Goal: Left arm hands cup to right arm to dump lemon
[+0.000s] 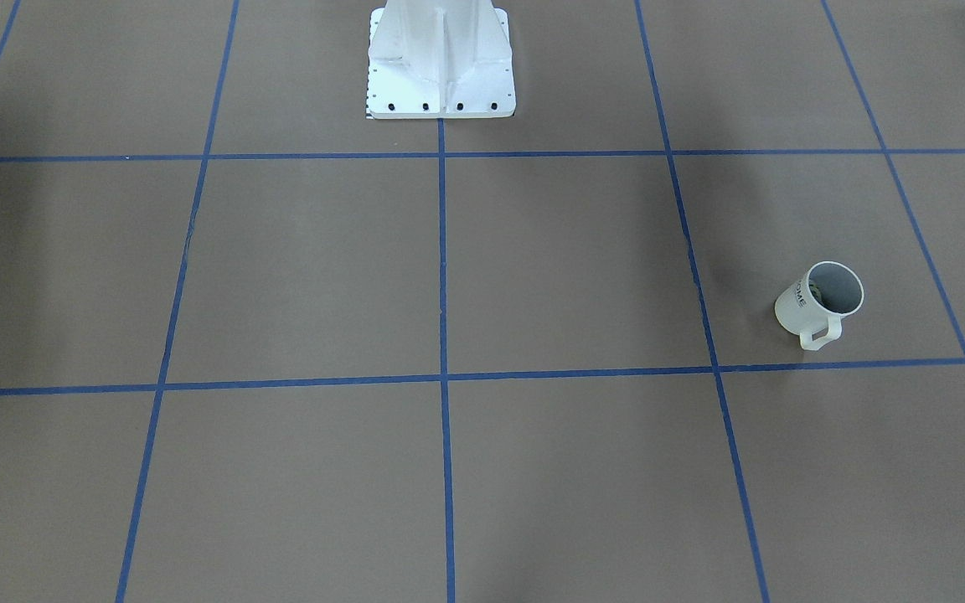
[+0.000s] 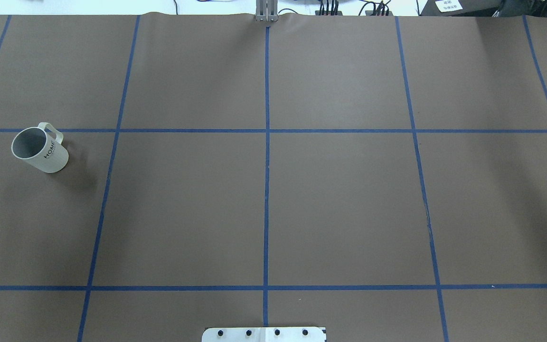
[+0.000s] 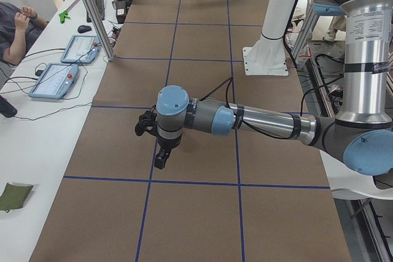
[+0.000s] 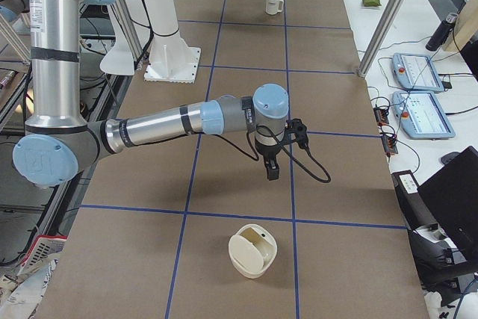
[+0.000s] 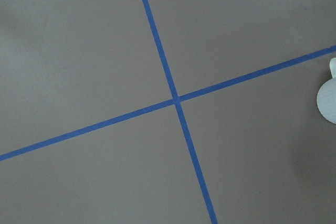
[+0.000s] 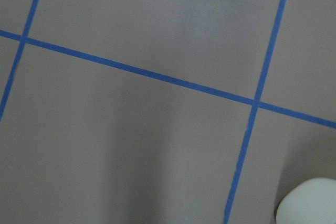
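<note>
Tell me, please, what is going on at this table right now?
Nothing is being handled yet. The cup stands upright on the table, on the robot's left side. The left arm and the right arm are stretched out above the table, neither touching the cup.

Upright white cup (image 2: 41, 151) (HOME-lettered)

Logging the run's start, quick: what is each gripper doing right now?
Left arm's black gripper: open or closed cannot be told.
Right arm's black gripper: cannot be told either.
Neither holds the white "HOME" mug.
</note>
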{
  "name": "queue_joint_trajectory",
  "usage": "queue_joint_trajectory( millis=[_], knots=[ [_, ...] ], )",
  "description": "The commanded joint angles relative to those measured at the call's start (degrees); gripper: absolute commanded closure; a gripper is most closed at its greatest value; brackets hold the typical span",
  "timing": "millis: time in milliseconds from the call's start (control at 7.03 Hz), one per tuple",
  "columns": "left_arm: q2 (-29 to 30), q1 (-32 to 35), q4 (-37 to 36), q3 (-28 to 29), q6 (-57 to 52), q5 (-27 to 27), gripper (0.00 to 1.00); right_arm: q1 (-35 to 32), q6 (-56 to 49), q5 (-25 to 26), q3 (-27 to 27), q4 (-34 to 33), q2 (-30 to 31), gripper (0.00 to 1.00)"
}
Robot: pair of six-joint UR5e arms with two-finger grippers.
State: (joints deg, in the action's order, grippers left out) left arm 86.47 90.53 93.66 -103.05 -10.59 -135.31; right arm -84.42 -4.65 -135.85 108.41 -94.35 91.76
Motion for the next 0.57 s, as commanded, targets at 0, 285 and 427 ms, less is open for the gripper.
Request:
queue_joint_trajectory(
  millis=[0, 285, 427],
  knots=[
    [0.4, -3.2, 1.9, 0.3, 2.2, -6.9, 0.0, 5.6, 4.8, 0.0, 0.0, 10.2, -1.9, 0.0],
    [2.0, -8.8, 5.5, 2.9, 12.1, -6.8, 0.0, 13.3, 17.2, 1.5, -0.5, 18.1, -4.4, 0.0],
    [2.2, -10.7, 14.6, 6.4, 20.4, -6.4, 0.0, 16.0, 22.3, 3.9, -0.1, 18.1, -6.6, 0.0]
  ],
)
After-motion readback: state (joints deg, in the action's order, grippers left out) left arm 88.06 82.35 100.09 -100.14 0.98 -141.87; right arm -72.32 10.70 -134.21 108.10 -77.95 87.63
